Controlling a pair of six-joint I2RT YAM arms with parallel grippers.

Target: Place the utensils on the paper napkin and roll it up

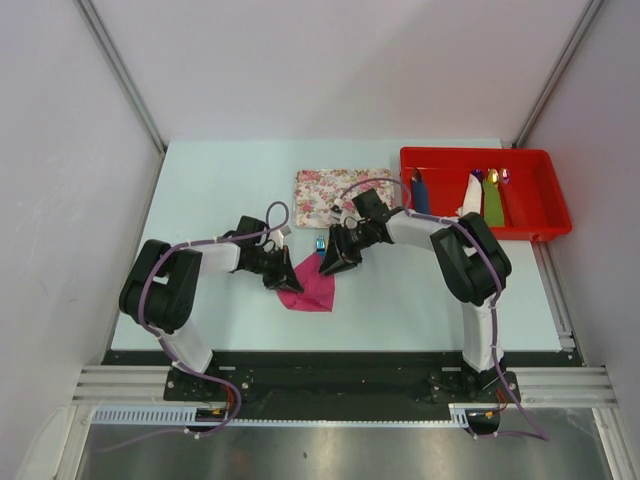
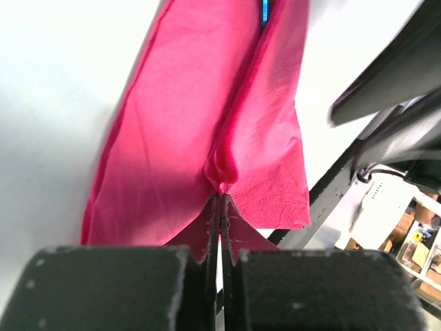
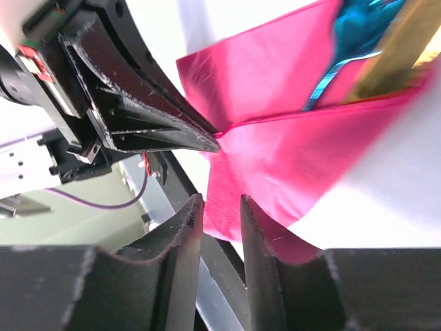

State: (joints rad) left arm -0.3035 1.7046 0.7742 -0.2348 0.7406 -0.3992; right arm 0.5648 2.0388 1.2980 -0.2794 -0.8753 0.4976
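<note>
The pink paper napkin [image 1: 312, 287] lies folded over on the table between both grippers. In the left wrist view my left gripper [image 2: 221, 198] is shut on a bunched fold of the napkin [image 2: 186, 138]. The teal fork [image 3: 358, 27] and the gold knife [image 3: 403, 45] lie inside the fold of the napkin [image 3: 289, 145], and the fork's tip [image 1: 320, 243] pokes out at the far end. My right gripper [image 3: 220, 201] stands open, its jaws a narrow gap apart at the napkin's right side. The left gripper's fingers [image 3: 172, 131] pinch the fold just ahead of it.
A floral tray [image 1: 325, 188] lies just behind the grippers. A red bin [image 1: 545, 205] at the back right holds a blue rolled bundle [image 1: 420, 192], a white one [image 1: 472, 195] and a green one [image 1: 493, 202]. The table's near edge runs close below the napkin.
</note>
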